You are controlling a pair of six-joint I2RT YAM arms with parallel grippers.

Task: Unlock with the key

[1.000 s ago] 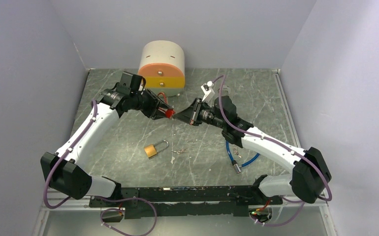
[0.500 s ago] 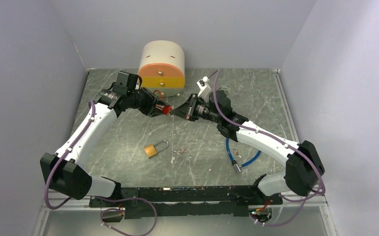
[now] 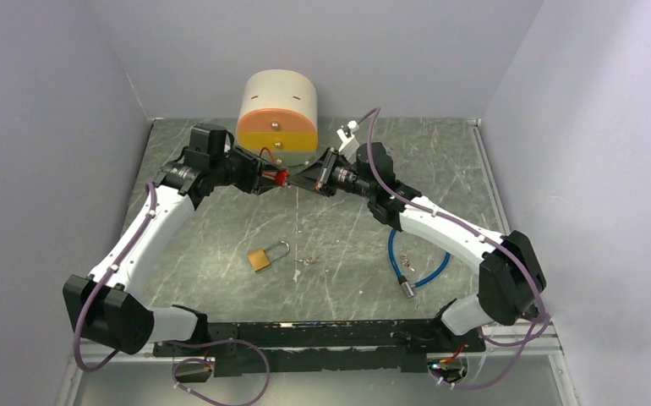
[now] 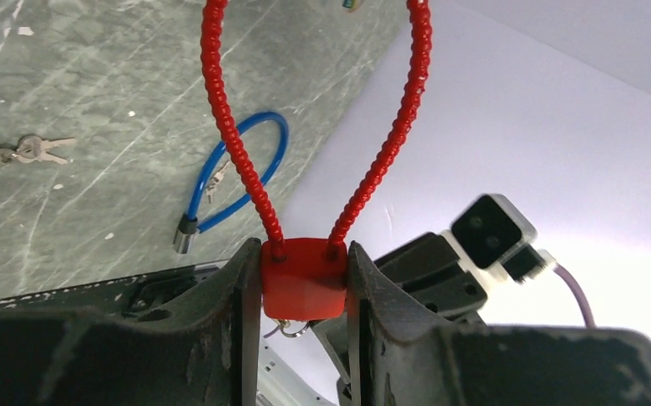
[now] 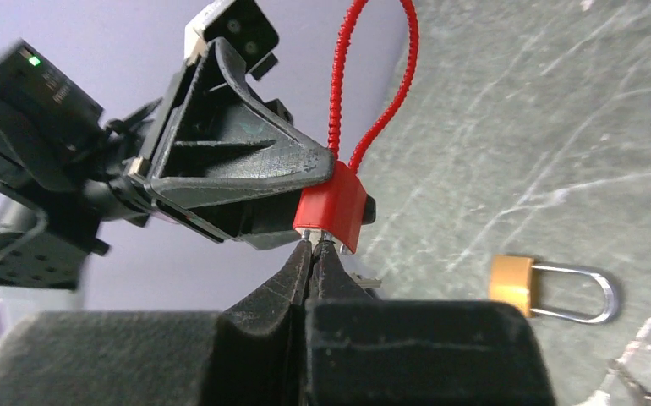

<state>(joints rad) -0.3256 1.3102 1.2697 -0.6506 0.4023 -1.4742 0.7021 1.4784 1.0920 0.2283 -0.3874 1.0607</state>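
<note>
Left gripper [image 4: 303, 279]: fingers closed part-way onto the body of a red cable lock [image 5: 332, 205], one on each flat side, holding it off the table in the far middle of the scene. The lock's red beaded cable [image 4: 229, 127] arches out beyond the fingers in a closed loop.

Right gripper [image 5: 312, 254]: tips pinched together, no gap between them, on a small metal key [image 5: 314, 238] that meets the end of the red body opposite the cable. How deep the key sits cannot be told. The two grippers face each other, tip to tip.

Brass padlock [image 3: 260, 258]: flat on the table near the middle, shackle pointing right, well apart from both grippers.

Loose keys [image 3: 307, 260]: just right of the padlock.

Blue cable lock [image 3: 419, 269]: curled on the right of the table beneath the right arm, its dark end toward the near edge.

Round cream box [image 3: 278, 106]: orange and yellow front, standing against the far wall, just behind the grippers.

Table [image 3: 221, 228]: grey-green stone-pattern top with pale veins and scratches.

Walls [image 3: 51, 127]: plain pale lilac panels on the left, far and right sides.
</note>
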